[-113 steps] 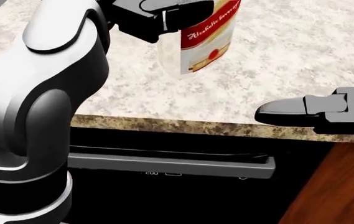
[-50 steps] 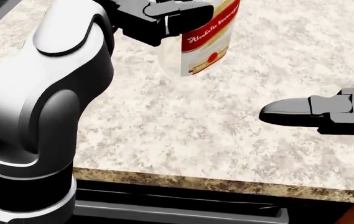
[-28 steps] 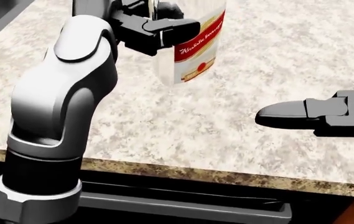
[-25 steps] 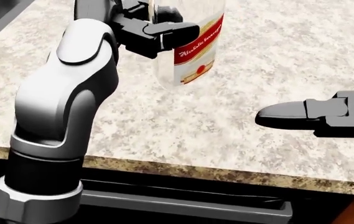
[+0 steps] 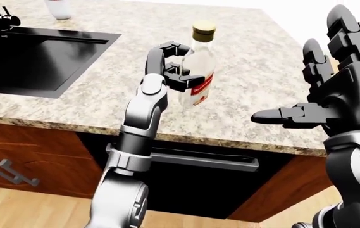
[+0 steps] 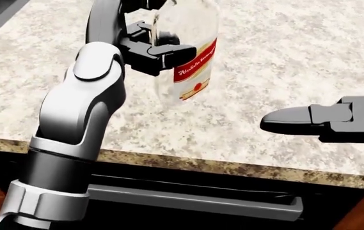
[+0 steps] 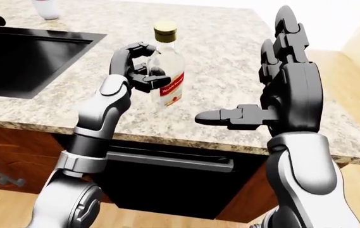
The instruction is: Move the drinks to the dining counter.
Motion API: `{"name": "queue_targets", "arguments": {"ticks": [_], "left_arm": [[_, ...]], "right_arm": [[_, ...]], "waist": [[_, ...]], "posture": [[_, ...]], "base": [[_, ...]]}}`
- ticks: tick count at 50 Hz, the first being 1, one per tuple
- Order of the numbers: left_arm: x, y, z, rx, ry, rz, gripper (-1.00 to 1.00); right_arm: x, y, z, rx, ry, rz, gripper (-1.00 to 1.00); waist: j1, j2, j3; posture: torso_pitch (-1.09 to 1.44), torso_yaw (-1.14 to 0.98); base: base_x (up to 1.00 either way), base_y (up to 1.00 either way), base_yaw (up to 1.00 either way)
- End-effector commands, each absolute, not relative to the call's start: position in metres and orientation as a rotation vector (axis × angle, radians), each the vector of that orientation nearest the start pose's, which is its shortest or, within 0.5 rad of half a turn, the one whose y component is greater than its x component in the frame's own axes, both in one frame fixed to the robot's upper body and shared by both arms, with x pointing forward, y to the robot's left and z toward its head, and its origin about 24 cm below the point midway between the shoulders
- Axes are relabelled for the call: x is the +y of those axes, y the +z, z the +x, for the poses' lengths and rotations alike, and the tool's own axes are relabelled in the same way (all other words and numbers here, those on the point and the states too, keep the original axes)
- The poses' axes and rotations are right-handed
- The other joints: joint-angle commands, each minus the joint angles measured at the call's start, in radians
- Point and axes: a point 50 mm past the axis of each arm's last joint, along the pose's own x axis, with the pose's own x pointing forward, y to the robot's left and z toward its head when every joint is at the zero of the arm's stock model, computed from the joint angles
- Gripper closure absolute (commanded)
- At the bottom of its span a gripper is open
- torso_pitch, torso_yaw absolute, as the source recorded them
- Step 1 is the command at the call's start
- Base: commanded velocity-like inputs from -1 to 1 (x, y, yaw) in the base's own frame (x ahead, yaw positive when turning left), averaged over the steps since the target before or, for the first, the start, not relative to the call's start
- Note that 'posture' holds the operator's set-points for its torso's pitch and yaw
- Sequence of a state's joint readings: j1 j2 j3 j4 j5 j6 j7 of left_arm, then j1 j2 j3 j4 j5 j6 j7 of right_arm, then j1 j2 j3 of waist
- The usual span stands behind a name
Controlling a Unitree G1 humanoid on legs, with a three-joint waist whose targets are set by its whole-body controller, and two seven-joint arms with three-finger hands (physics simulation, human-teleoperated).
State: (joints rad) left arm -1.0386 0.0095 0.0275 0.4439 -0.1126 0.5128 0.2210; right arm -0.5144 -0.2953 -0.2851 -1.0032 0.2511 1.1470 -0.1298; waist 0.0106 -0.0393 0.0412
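— Where the speckled granite worktop [image 5: 256, 71] nears its rounded near edge, what does the left hand [image 5: 174, 71] hold?

— A clear glass bottle [image 5: 195, 76], gold-capped, red-and-cream label, fingers wrapped round its body, held upright above the stone.

— And the right hand [image 7: 275, 102]?

— Spread wide, glossy black fingers pointing up, thumb jutting toward the bottle, gripping nothing. A matte black sink [image 5: 34, 59] sits toward the worktop's left end.

On the bottle [image 6: 188, 52] you hold, the red-and-white label [image 6: 196, 67] carries a line of white script lettering that begins "Alcoholic", the remaining word being too small and slanted for you to read reliably.
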Motion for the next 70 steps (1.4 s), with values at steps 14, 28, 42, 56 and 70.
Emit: {"name": "queue_targets", "arguments": {"ticks": [14, 28, 42, 56, 70], "left_arm": [[0.070, 0.243, 0.391, -0.155, -0.055, -0.014, 1.00], [0.069, 0.249, 0.389, -0.164, -0.056, -0.010, 1.00], [0.069, 0.251, 0.388, -0.170, -0.060, -0.006, 0.29], [0.069, 0.250, 0.387, -0.171, -0.060, -0.006, -0.07], [0.070, 0.249, 0.388, -0.168, -0.057, -0.008, -0.45]], "right_arm": [[-0.182, 0.275, 0.213, -0.466, -0.117, -0.123, -1.00], [-0.182, 0.276, 0.213, -0.466, -0.118, -0.118, -1.00], [-0.182, 0.275, 0.213, -0.463, -0.116, -0.122, -1.00], [-0.182, 0.275, 0.213, -0.464, -0.117, -0.122, -1.00], [-0.181, 0.276, 0.213, -0.464, -0.117, -0.122, -1.00]], "waist": [[0.000, -0.001, -0.033], [-0.002, 0.001, -0.033], [-0.002, 0.001, -0.032], [-0.002, 0.001, -0.031], [-0.002, 0.001, -0.031]], "posture": [[0.00, 0.00], [0.00, 0.00], [0.00, 0.00], [0.00, 0.00], [0.00, 0.00]], "base": [[0.00, 0.00, 0.00], [0.00, 0.00, 0.00], [0.00, 0.00, 0.00], [0.00, 0.00, 0.00], [0.00, 0.00, 0.00]]}}
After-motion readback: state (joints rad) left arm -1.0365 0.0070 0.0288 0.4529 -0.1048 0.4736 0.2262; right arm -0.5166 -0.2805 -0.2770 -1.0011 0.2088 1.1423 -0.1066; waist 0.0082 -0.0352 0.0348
